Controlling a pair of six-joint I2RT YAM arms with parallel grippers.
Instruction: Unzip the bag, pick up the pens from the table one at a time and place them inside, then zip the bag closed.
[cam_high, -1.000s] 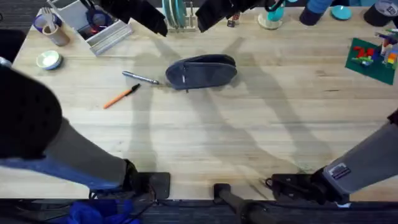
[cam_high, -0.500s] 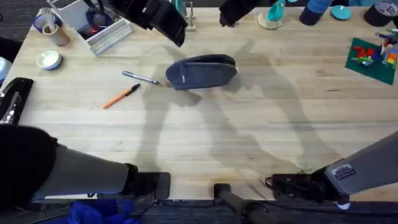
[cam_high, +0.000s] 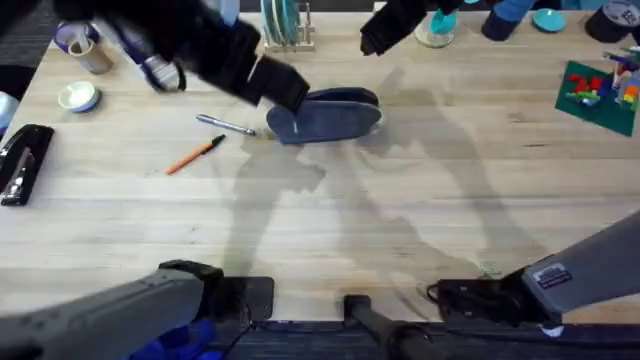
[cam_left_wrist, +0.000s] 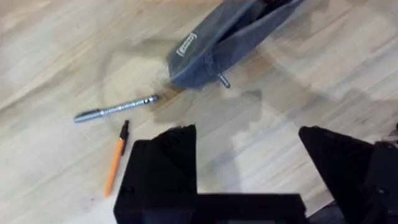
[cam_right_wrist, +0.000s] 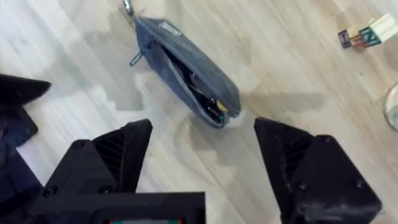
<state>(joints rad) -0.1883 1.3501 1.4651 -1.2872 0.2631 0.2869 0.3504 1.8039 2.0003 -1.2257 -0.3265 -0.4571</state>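
The blue-grey bag (cam_high: 330, 115) lies at the back middle of the table (cam_high: 350, 220). In the right wrist view the bag (cam_right_wrist: 186, 65) gapes along its zip, with dark contents showing. Left of it lie the silvery pen (cam_high: 225, 125) and the orange pen (cam_high: 195, 155), both on the wood. My left gripper (cam_high: 282, 86) hovers open over the bag's left end; its wrist view takes in the bag (cam_left_wrist: 230, 37), silvery pen (cam_left_wrist: 115, 109) and orange pen (cam_left_wrist: 115, 162). Behind the bag's right end my right gripper (cam_high: 385, 30) hangs open and empty.
A black stapler (cam_high: 20, 165) sits at the left edge. A bowl (cam_high: 78, 96), a cup (cam_high: 90, 50), a dish rack (cam_high: 285, 25) and a green plate of bricks (cam_high: 600, 90) line the back. Small toy blocks (cam_right_wrist: 364, 34) lie on the green plate.
My left arm has swung away from under the camera, uncovering the stapler, and its gripper has come forward to the bag's left end. The right gripper drifted slightly right. Bag and pens are unmoved.
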